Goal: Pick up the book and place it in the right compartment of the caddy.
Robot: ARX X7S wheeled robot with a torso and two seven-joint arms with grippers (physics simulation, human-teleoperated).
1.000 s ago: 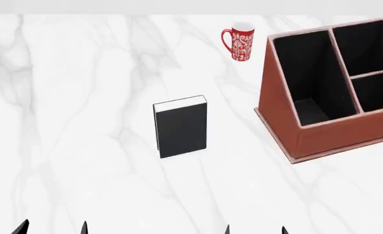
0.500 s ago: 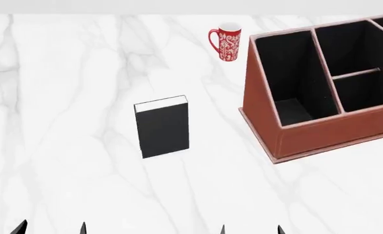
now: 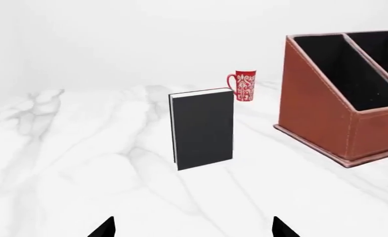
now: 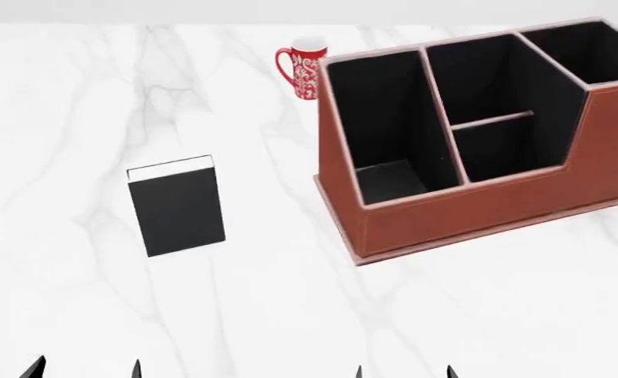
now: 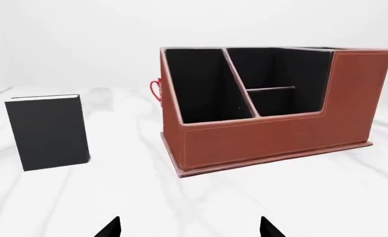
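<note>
Left gripper (image 4: 84, 368): only two black fingertips show at the near edge of the head view, set apart with bare marble between them, holding nothing. Thick rectangular book with plain black cover and white page edges (image 4: 176, 206): stands upright on the white veined marble tabletop (image 4: 67, 118), left of centre, well apart from both grippers and from the box. Red patterned ceramic mug (image 4: 303, 68): far side of the table, just beyond the box's far left corner, untouched. Right gripper (image 4: 405, 372): again only fingertips in view, spread and empty. Large reddish-brown leather-like caddy with slanted sides, pale pink rim and black interior (image 4: 466, 209): right half of the scene, divided into a tall left bay, a middle section split by a cross divider, and a right compartment at the far right. Risks, as judged: the standing book could topple if a fingertip nudges its cover before the jaws close across it; a grip low or off-centre could let the book swing; carried to the right, it could catch the pale rim or a divider and land in the middle section instead. Obscured: the right compartment's floor is unseen, its far end cropped in the head view; the mug is mostly hidden behind the caddy in the right wrist view; arms and gripper bodies lie out of frame.
</note>
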